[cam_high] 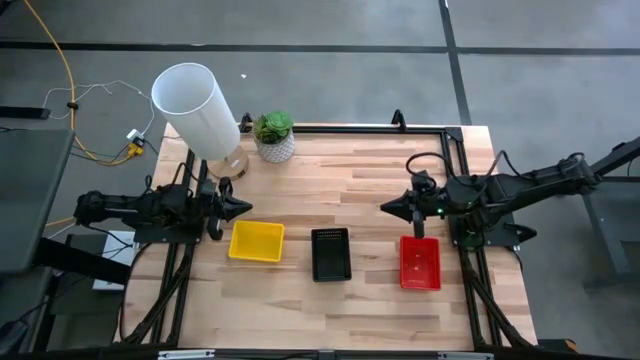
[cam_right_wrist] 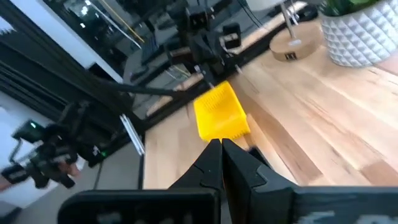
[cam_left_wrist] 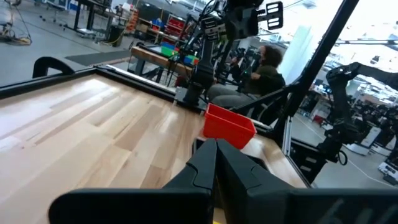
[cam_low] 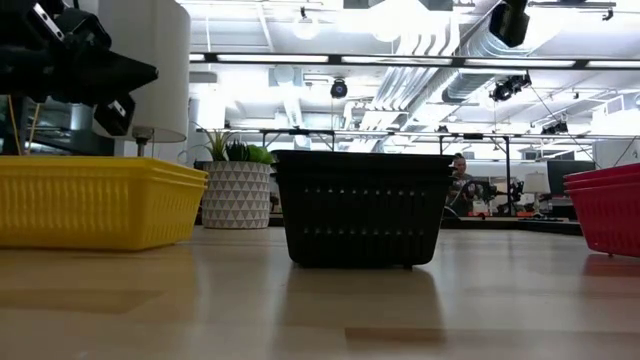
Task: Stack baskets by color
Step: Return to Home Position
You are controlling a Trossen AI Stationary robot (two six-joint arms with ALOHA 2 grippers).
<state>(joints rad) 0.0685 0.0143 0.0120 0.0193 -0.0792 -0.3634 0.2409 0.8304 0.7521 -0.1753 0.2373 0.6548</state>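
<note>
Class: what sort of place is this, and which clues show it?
Probably a robotics lab or workshop: exposed ceiling ducts, equipment benches beyond the wooden table, and a person seated among them.

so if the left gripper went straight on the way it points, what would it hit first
Probably the right gripper, which faces it across the table. From above, the left gripper points along bare wood, clear of the yellow basket; their relative heights are unclear.
</note>
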